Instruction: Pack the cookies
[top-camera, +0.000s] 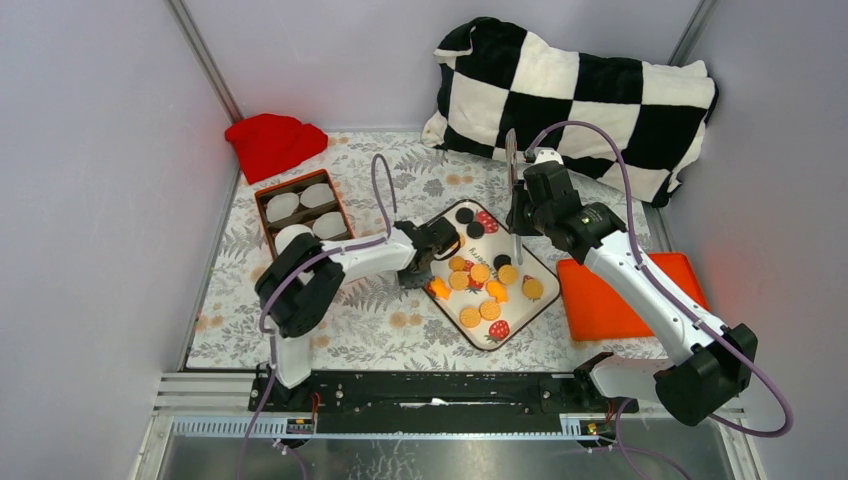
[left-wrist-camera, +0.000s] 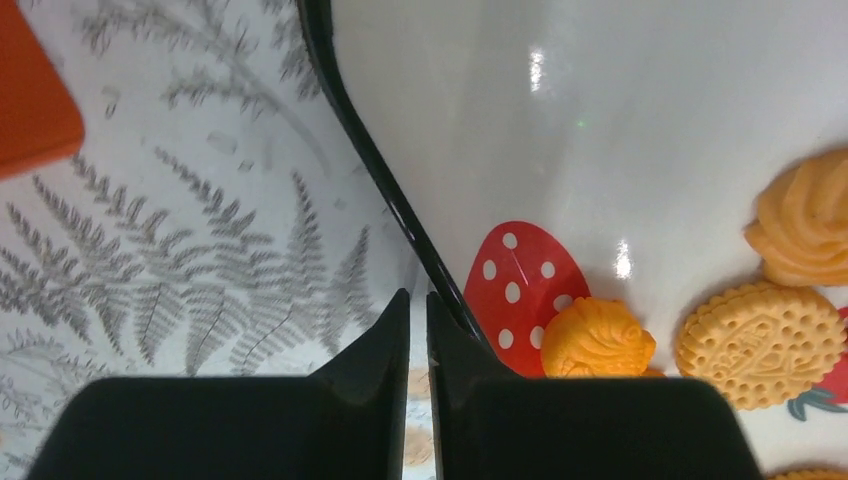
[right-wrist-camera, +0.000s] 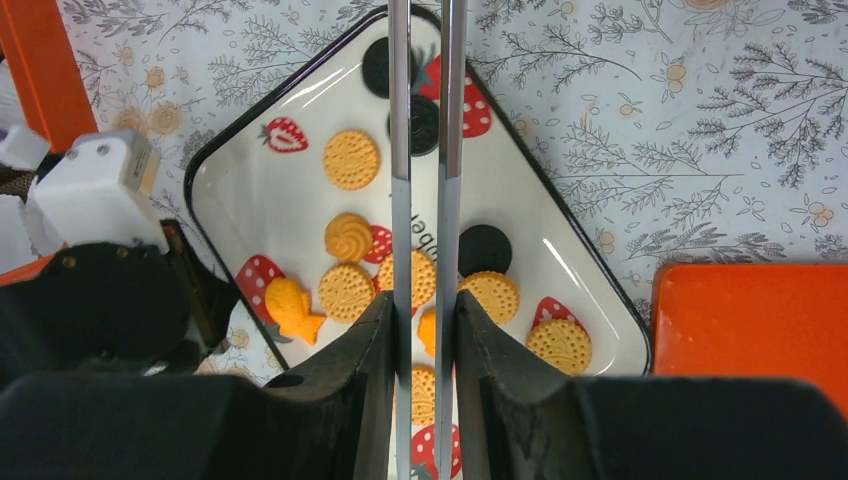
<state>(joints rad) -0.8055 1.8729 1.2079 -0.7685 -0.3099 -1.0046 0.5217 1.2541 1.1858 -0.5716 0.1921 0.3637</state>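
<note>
Cookies (right-wrist-camera: 351, 159): likely light, brittle; pinch gently across edges. Right hand (right-wrist-camera: 425, 305) clamped on tongs (right-wrist-camera: 399, 120) (left hand (left-wrist-camera: 418, 305) nearly together, hold unclear).

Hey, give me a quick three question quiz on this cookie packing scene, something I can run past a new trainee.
1. Multiple choice: what does the right hand hold?
A) metal tongs
B) a paper cup
C) a red cloth
2. True or false: in the top view, the brown box stands to the left of the white tray.
3. Count: how many black cookies lie on the tray?

Key
1. A
2. True
3. Three
</note>
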